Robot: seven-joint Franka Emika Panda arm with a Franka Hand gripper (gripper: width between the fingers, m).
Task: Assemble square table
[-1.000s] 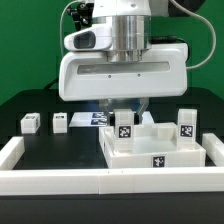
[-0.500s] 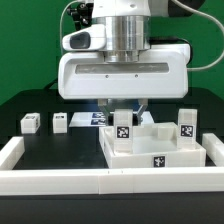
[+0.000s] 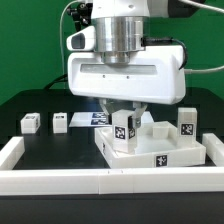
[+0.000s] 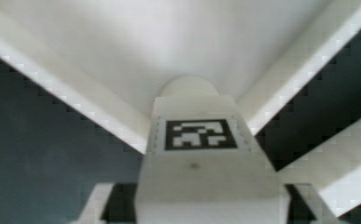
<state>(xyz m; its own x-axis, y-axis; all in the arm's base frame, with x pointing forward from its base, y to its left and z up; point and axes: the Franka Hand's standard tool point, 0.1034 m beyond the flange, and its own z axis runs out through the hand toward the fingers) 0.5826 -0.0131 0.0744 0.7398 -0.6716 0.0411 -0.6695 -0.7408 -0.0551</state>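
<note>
The black worktop (image 3: 40, 145) is edged along its near side by a low white wall (image 3: 50, 180). The arm (image 3: 125, 70) hangs straight down over the middle of the worktop. Its broad white hand is level and the wrist is vertical, so the approach is from directly above.

Under it lies the slab (image 3: 165, 155), close to the near edge of the worktop and toward the exterior view's right corner, with its raised corners facing up.

The jaws are closed partway on a leg (image 3: 123, 128), one finger on each side of its top. The wrist view shows the tagged post running down between them. The leg stands upright at the slab's near corner on the exterior view's left. I cannot tell whether its foot is seated there yet.

This looks like the fitting of that leg. It will likely go best if the post is kept plumb and centred on the corner socket, with light downward pressure. Any turn should come from the wrist alone, so the slab does not slide toward the wall.

A second leg (image 3: 187, 124) stands at the slab's corner on the exterior view's right. Two spare legs (image 3: 29, 122) (image 3: 60, 121) sit near the worktop's edge on the exterior view's left, well apart from the slab. The marker board (image 3: 95, 118) lies to the right of them.
</note>
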